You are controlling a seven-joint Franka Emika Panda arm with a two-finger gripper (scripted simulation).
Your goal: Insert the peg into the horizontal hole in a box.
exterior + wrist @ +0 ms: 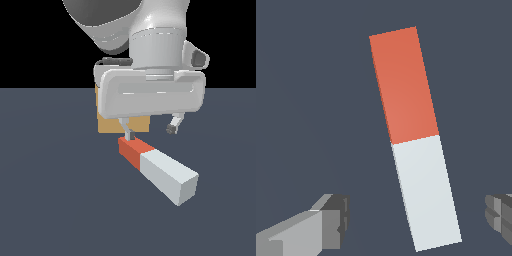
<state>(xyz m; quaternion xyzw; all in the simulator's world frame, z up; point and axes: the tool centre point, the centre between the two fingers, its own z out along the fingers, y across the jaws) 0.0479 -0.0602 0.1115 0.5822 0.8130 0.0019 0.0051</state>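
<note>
- Peg lies flat on the dark grey desk in the foreground of the exterior view, angled so that its white part points toward the camera and the exterior view's right.
- White end face of the bar is the nearest thing in that view; the red-orange part is about half of the bar and sits at the far end, toward the box.
- Nothing holds the bar: it rests on the desk by itself.
- Gripper hangs above the white part, with the arm's pale grey hand body filling the upper middle of the exterior view.
- Fingers stand wide apart and clamp nothing; one tip hangs in the air to the side of the white part, the other hangs in the air toward the exterior view's right, off the bar.
- The lower tip does not touch the bar.
- Wrist view shows the peg from above, lying lengthwise between the two grey fingers, with clear desk showing on either side of it.
- Box sits farthest back, a tan block on the desk directly behind the gripper, and the hand body covers most of it.
- Its hole is hidden by the gripper.
</note>
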